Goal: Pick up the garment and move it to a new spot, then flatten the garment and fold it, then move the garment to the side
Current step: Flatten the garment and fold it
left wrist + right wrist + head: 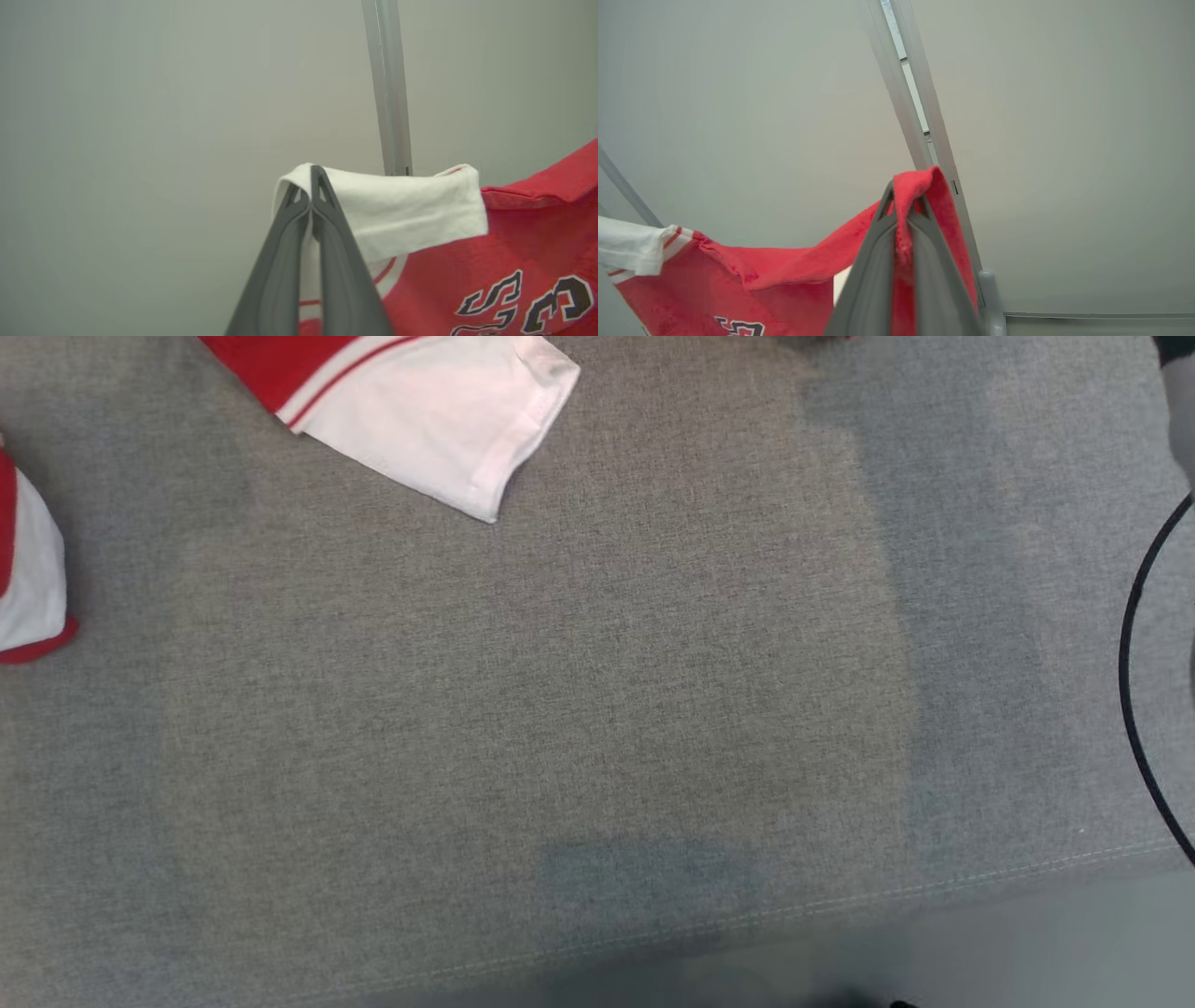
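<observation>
Left hand (309, 186) is pinched tight on the garment (514, 242). A white sleeve cuff (411, 205) is folded over its fingertips, and the red body hangs off to one side of it, dark lettering (523, 303) lower down. Right hand (906, 198) is clamped too, with a red edge of the same garment bunched between its fingers and flopping over the tips. From there the cloth sags away toward the other hand's side. So I've got both hands holding it, strung between them, up in the air against a pale wall (140, 140).

Progress, my read:
- **Done:** the pickup.
- **Underway:** the carry to the new spot.
- **Left:** nothing is laid out yet, so the flatten, the fold and the last move aside.

What each view gives me:
- **Head view:** the grey fabric surface (597, 709) below the hands. A loose sleeve (439, 420), white with red stripes, hangs in at the top, and another white-and-red piece (28, 569) sits at the left edge. Can't tell if those touch the surface or hang just above it. A black cable (1130, 644) curves along the right edge.
- **Wrist views:** the grips themselves, where each hand has the cloth, the lettering, and a grey rail (387, 93) running up past the fingertips.

Landing zone I judge from the head view, grip security from the wrists.
</observation>
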Motion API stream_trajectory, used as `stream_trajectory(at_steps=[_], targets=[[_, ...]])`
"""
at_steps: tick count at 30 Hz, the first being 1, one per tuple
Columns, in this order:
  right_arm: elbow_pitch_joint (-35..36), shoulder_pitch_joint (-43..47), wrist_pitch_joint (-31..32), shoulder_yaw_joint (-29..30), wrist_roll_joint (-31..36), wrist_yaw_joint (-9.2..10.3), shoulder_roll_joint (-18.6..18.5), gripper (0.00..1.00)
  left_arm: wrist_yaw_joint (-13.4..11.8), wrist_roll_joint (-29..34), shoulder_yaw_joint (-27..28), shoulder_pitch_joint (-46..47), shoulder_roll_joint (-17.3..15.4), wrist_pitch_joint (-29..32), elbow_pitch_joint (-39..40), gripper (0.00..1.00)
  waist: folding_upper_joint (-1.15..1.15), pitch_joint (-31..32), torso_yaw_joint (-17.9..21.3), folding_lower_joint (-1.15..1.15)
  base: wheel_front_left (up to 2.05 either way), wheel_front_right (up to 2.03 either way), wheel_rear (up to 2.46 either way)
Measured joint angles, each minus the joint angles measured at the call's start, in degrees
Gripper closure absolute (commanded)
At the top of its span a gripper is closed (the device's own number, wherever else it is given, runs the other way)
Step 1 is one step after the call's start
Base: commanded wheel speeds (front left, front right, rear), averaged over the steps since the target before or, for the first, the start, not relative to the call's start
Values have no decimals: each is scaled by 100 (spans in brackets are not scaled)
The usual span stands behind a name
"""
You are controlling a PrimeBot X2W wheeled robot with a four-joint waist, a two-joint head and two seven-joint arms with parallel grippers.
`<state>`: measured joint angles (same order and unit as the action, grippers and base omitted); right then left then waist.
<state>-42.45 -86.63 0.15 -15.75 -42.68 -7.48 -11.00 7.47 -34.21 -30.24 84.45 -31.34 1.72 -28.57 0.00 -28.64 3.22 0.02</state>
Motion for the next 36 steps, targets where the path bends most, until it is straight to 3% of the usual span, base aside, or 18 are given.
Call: stream_trajectory(at_steps=[7, 12, 16, 20, 27, 36], targets=[[-1383, -1445, -457, 193, 519, -1, 174, 100, 2, 208, -216, 1427, 89, -3, -971, 100, 0, -274, 230, 0, 0, 0, 0], [-2168, -2387, -1092, 364, 947, 0, 275, 100, -40, 267, -231, 2393, 443, -198, -1493, 100, 0, -317, 373, -2, 0, 0, 0], [-2409, -2542, -1257, 307, 1122, -1, 321, 100, -37, 352, -374, 2611, 686, -342, -1725, 100, 0, -450, 372, -2, 0, 0, 0], [-2593, -2556, -1337, 281, 1132, -1, 325, 100, -34, 350, -443, 2700, 708, -433, -1989, 100, 0, -659, 340, -2, 0, 0, 0], [-2466, -2468, -1327, 45, 921, -1, 421, 100, -18, 142, -435, 2656, 739, -677, -2197, 100, 0, -1063, 285, -2, 0, 0, 0], [-1330, -1290, -1235, -715, 29, 0, 252, 100, -8, -471, -536, 1558, 510, -1172, -1720, 100, 0, -1201, 252, -1, 0, 0, 0]])
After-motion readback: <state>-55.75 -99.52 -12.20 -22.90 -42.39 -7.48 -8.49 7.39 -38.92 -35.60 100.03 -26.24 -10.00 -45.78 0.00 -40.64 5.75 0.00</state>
